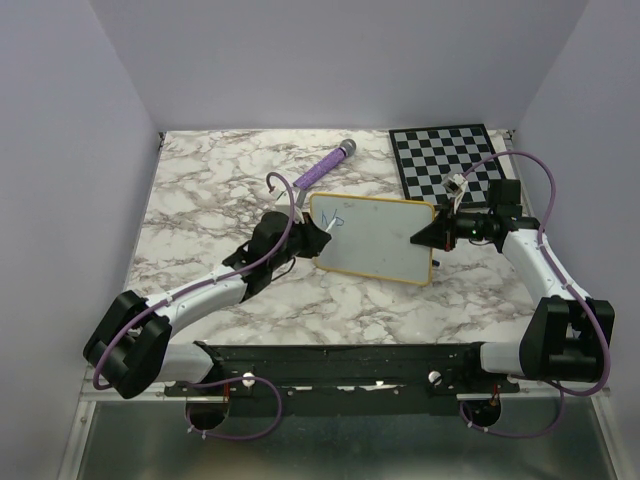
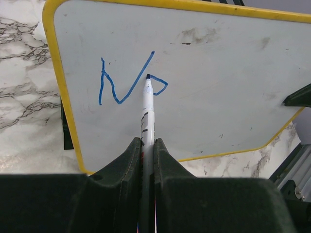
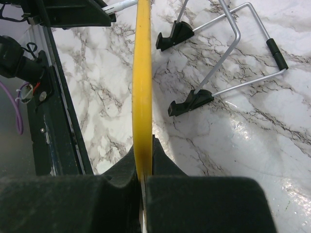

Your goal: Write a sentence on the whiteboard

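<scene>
Top view: the small yellow-framed white whiteboard [image 1: 375, 238] is held up above the marble-patterned desk [image 1: 200, 190], between the left gripper [image 1: 318, 238] and the right gripper [image 1: 428, 235]. Left wrist view: the left gripper is closed on a slim white marker pen [image 2: 147, 107], whose tip touches the board beside blue marker lettering [image 2: 121, 87], an "N" and a partial stroke. Right wrist view: the right gripper clamps the board's yellow edge, and a wire stand with black feet [image 3: 218, 73] lies nearby.

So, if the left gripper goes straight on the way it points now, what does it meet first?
The whiteboard. The left gripper points at its face, and the marker it holds seems to touch there, beside the blue N, so the pen tip would press in first.
</scene>
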